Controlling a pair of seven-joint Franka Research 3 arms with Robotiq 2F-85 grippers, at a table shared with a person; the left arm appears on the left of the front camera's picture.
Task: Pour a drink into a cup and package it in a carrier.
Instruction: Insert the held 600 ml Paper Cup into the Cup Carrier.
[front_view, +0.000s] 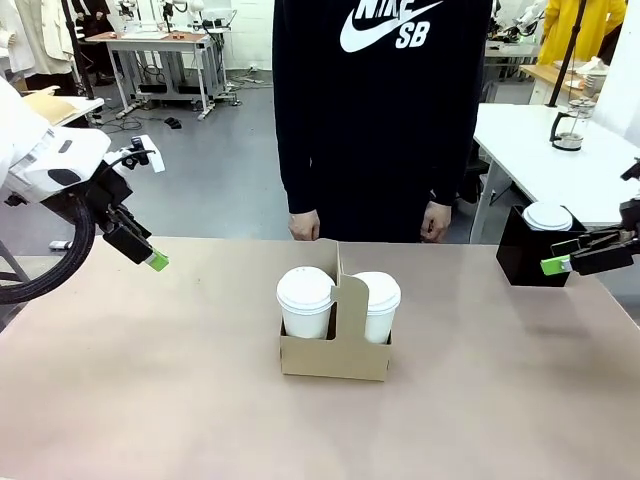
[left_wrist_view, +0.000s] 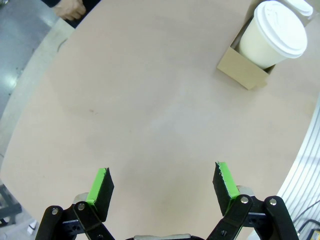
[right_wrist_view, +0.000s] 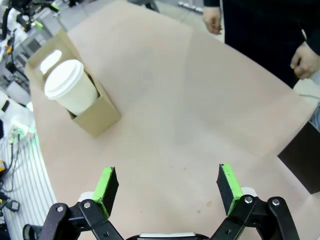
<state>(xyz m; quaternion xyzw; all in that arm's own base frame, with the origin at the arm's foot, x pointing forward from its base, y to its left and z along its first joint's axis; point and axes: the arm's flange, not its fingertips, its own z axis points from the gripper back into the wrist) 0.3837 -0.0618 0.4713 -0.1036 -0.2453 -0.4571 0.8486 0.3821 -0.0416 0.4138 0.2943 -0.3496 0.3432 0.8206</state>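
Front view: the brown cardboard carrier (front_view: 335, 355) is seen standing near the middle of the pale table (front_view: 150, 400), a low box with an upright central handle panel rising between its slots. Two tall white paper cups are seated in it, each closed with a white plastic lid: the left cup (front_view: 305, 303) on the left of the panel and the right cup (front_view: 377, 306) on the right, partly hidden behind the panel. Both are upright and their lids stand above the box walls.

The left gripper (front_view: 155, 262) is held in the air over the table's left edge, well apart from the carrier; in the left wrist view its green pads (left_wrist_view: 102, 181) are spread wide with bare table between them, nothing grasped, and the carrier with a lidded cup is seen at the upper right. The right gripper (front_view: 556, 265) is held at the far right, just in front of a black box (front_view: 520, 255) in which a white lid is seen. In the right wrist view its fingers (right_wrist_view: 227, 182) are likewise spread apart and empty.

A person in a dark sweatshirt (front_view: 380, 100) is stood at the far side, with both hands (front_view: 304, 225) hanging at the table edge.
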